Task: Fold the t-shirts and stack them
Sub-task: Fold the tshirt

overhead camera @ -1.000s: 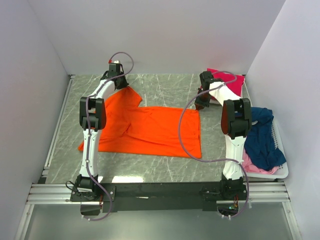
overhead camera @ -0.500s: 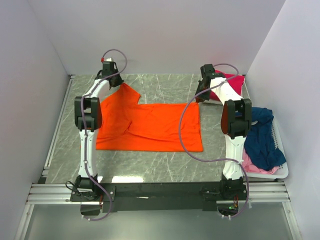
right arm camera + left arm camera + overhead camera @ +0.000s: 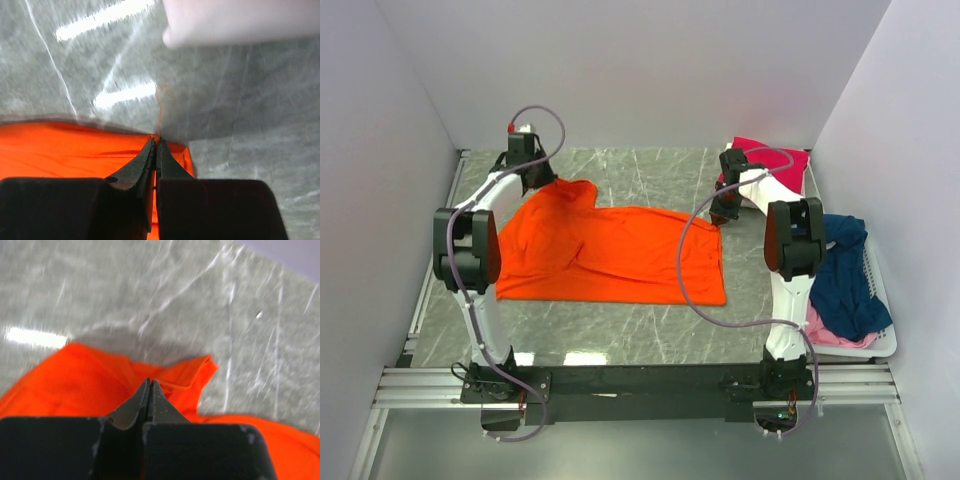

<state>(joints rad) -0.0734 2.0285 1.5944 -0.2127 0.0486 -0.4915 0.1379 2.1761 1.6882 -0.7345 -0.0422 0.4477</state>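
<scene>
While the orange t-shirt (image 3: pixel 620 255) lies spread mid-frame, the left gripper (image 3: pixel 149 383) and right gripper (image 3: pixel 156 143) each clamp its upper corners.

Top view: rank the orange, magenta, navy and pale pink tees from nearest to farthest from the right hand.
1. orange tee: its far right corner is pinched in the right hand.
2. magenta tee: just behind the hand, far right.
3. navy tee: in the basket, to the right.
4. pale pink tee: basket's near end, under the navy.
</scene>
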